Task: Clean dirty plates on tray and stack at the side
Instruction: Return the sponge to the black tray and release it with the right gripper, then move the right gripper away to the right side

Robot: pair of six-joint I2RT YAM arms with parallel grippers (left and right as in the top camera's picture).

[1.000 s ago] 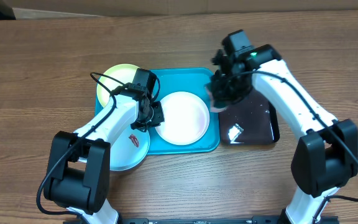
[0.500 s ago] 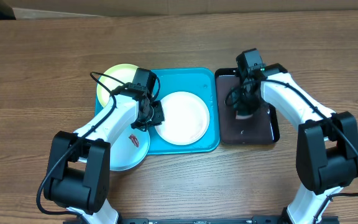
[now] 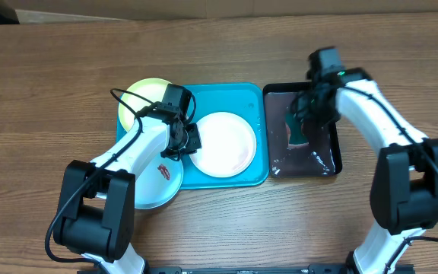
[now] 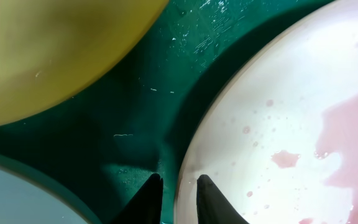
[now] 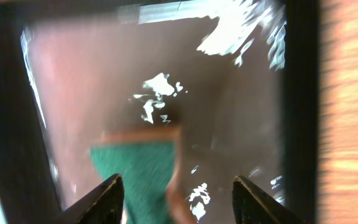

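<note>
2 arms, same build. Left arm (image 3: 139, 144), left of frame: white shell links, black joints, bulky black base link (image 3: 90, 217) at the bottom. Thin black cable (image 3: 120, 95) loops off it. Right arm (image 3: 375, 114), right of frame: white links, black joints, small green light (image 3: 340, 74) near the wrist. Left gripper (image 4: 178, 198): 2 dark tapered fingers (image 4: 149, 200), pointed tips. Right gripper (image 5: 176, 199): 2 black fingers (image 5: 104, 198), broad, angular, blurred.
</note>
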